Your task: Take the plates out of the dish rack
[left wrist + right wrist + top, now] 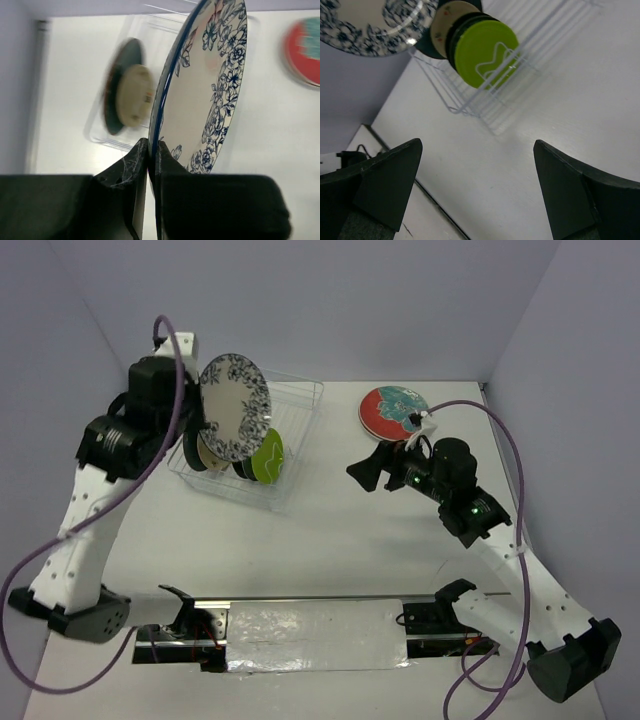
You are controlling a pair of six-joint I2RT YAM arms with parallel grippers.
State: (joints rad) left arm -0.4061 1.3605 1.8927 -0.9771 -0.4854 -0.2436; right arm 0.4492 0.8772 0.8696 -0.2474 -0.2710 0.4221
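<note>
**Top, left-wrist and right-wrist views.** The left fingers [142, 156] are clenched on the rim of the white-blue floral plate [200, 100], with one finger against each face. The plate stands on edge, rises away from the fingers, and is held above the dish rack [300, 408].

Beyond these fingers, inside the rack, a small tan plate [134, 95] stands on edge in front of a dark teal plate [111, 107]. Both are blurred in the left-wrist view. A lime green plate [482, 50] stands on edge at the end of the row facing the right fingers [390, 185].

The right fingers are spread wide and grasp nothing. They hover over the white tabletop [350, 540], apart from the rack, which lies ahead of them. The red-teal patterned plate [393, 412] lies flat on the tabletop outside the rack, near the right fingers on their far side.
</note>
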